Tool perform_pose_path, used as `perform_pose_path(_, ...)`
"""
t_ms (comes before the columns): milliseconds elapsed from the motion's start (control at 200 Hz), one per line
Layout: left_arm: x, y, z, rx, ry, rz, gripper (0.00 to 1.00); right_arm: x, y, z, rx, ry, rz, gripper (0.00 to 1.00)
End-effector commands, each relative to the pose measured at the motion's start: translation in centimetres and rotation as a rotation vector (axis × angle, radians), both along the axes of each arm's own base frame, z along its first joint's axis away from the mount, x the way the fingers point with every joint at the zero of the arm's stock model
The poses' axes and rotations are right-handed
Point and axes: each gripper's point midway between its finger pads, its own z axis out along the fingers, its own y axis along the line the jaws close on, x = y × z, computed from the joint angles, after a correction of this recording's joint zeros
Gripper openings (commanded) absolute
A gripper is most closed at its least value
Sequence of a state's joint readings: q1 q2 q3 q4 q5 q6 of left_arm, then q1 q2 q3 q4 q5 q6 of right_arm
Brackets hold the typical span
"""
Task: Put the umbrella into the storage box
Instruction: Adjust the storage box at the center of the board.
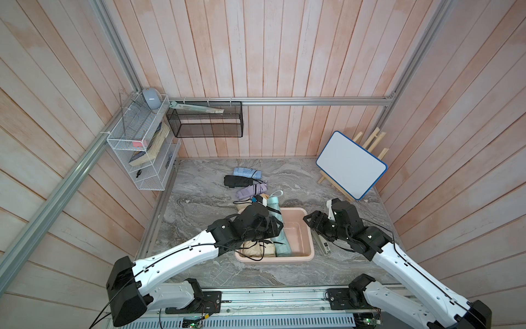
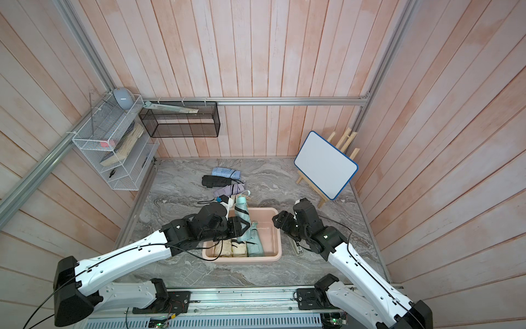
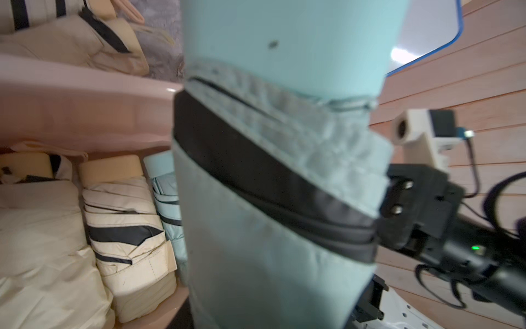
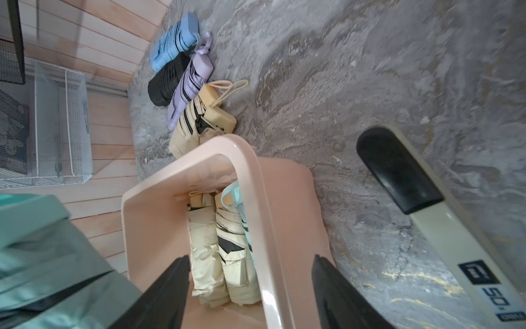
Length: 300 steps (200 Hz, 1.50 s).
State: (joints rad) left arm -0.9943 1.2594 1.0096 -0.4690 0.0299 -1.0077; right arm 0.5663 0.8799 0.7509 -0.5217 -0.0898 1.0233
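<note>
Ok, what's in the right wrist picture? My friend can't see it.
A pink storage box holds two cream umbrellas and a mint umbrella, with the open right gripper straddling its wall. Beyond it, more umbrellas lie in a row on the grey table, and a blurry green umbrella fills one corner.

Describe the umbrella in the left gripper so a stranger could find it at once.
Find the pale pink storage box on the marble table. Over it, the left gripper clamps a mint-green umbrella with a black strap. Unlike the other mint one lying flat inside beside two cream umbrellas, it slants, its end poking past the far rim.
</note>
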Motion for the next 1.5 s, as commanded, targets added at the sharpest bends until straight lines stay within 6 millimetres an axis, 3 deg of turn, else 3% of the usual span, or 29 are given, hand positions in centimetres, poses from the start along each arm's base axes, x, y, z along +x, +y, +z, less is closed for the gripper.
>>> perform_pose_path(0,-0.3,-1.5,0.1,-0.012,0.016,0.005,0.42,0.1,-2.8,1.8,-0.123,-0.07,-0.066,0.74)
perform_pose_path(185,-1.1,-3.6,-2.1,0.003,0.057,-0.023,0.42,0.3,-4.3,4.5,-0.123,-0.163,-0.13,0.74)
perform_pose_path(505,-1.3,-7.3,-5.5,-0.012,0.141,-0.077,0.43,-0.3,-5.2,5.7,-0.095,-0.198,-0.173,0.73)
perform_pose_path(715,-0.9,-7.9,-8.0,0.034,0.162,-0.071,0.48,-0.3,-5.4,6.5,-0.085,-0.214,-0.187,0.73)
perform_pose_path(880,-0.9,-8.4,-10.0,0.034,0.197,-0.061,0.59,-0.2,-5.2,6.6,-0.077,-0.212,-0.185,0.73)
perform_pose_path(1075,-0.2,-8.2,-10.9,0.058,0.198,-0.046,0.69,0.0,-5.3,6.9,-0.073,-0.22,-0.197,0.74)
perform_pose_path(1220,0.2,-7.4,-10.1,0.066,0.179,-0.02,0.76,0.0,-5.6,7.1,-0.077,-0.223,-0.208,0.76)
perform_pose_path(1495,0.6,-3.9,-5.3,0.079,0.079,0.052,0.81,0.5,-4.5,5.9,-0.086,-0.197,-0.171,0.77)
